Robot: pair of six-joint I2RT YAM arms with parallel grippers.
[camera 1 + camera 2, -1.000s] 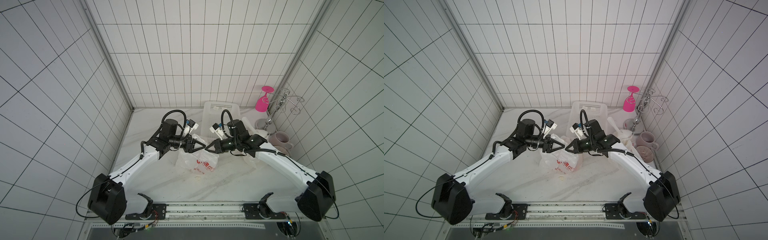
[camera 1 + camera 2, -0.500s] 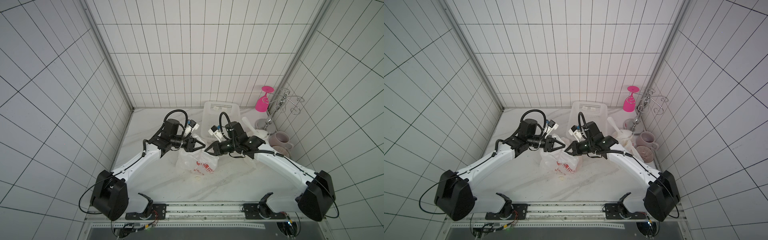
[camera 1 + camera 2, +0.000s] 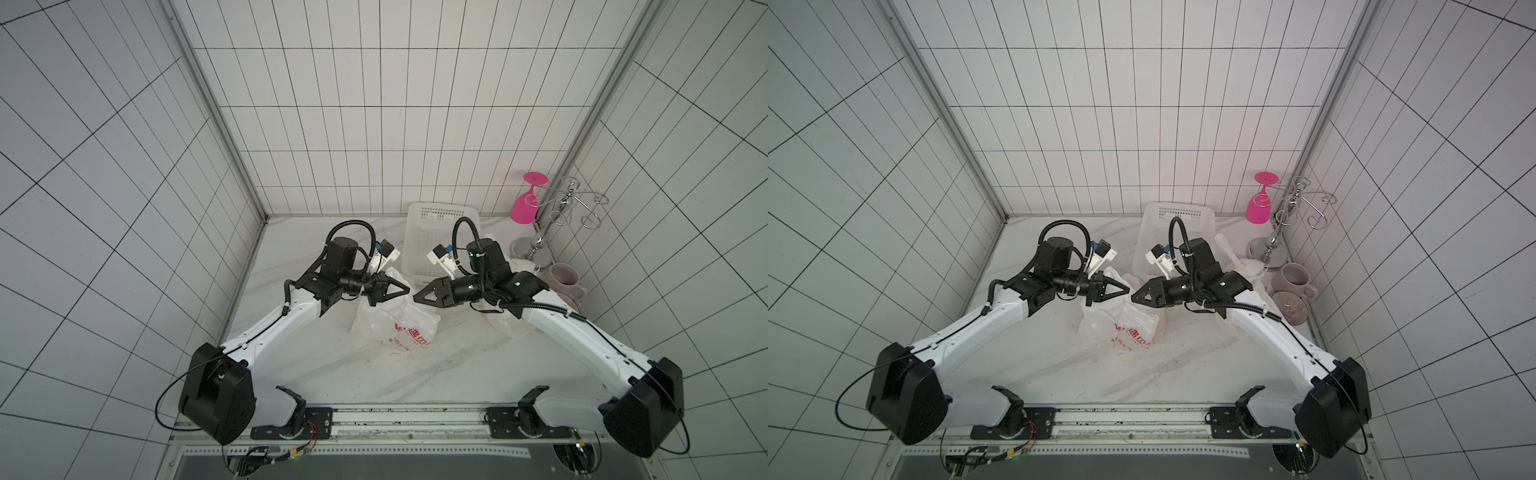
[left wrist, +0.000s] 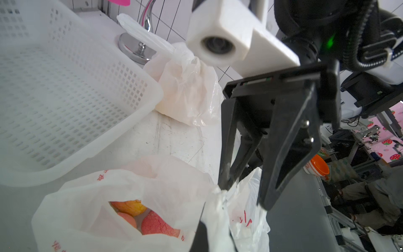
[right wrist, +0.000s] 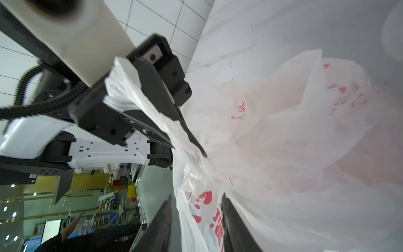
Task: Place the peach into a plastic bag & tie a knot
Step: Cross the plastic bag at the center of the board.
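Peaches (image 4: 152, 224) (three, as far as I can count) lie low inside the plastic bag (image 3: 395, 324), which slumps on the desk (image 3: 332, 374) just in front of the white basket (image 3: 440, 245). My left tool (image 3: 409, 287) is pressed together on a bunched strip of the bag's rim. My right tool (image 3: 417, 298) stands spread, straddling loose film without gripping it. The film looks thin, slick and floppy, with the weight all at the bottom. I judge that the hold belongs on gathered handle material, well above the soft fruit.

Peaches (image 4: 139, 218) in plastic bag (image 3: 395, 324), basket (image 3: 424, 245) behind it, mug (image 3: 563, 280) at right
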